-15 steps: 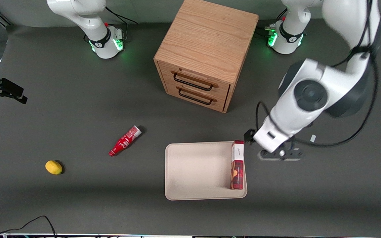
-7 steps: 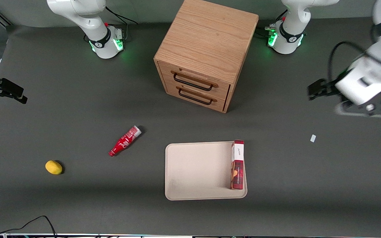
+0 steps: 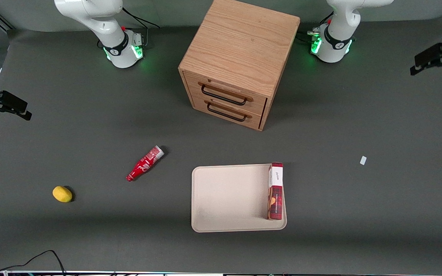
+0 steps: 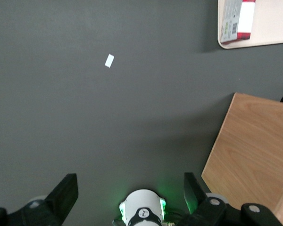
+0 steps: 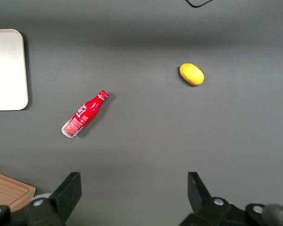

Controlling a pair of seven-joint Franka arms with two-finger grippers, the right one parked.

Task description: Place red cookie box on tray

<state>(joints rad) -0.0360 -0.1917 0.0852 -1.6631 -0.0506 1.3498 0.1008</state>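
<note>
The red cookie box [image 3: 275, 191] lies on the cream-beige tray [image 3: 228, 197], along the tray's edge toward the working arm's end, white end panel pointing toward the cabinet. Box [image 4: 237, 21] and tray corner [image 4: 273, 23] also show in the left wrist view. My left gripper [image 3: 437, 61] is open and empty, high above the table near its working-arm end, well away from the tray. In the left wrist view the gripper [image 4: 129, 193] has wide-spread fingers [image 4: 66, 193] over the arm's own base.
A wooden two-drawer cabinet [image 3: 238, 61] stands farther from the front camera than the tray. A small red bottle [image 3: 145, 163] and a yellow lemon [image 3: 62, 194] lie toward the parked arm's end. A small white scrap [image 3: 363, 160] lies on the mat beside the tray.
My left gripper has drawn away from beside the box, rising and moving toward the working arm's end and away from the front camera. The box stays on the tray.
</note>
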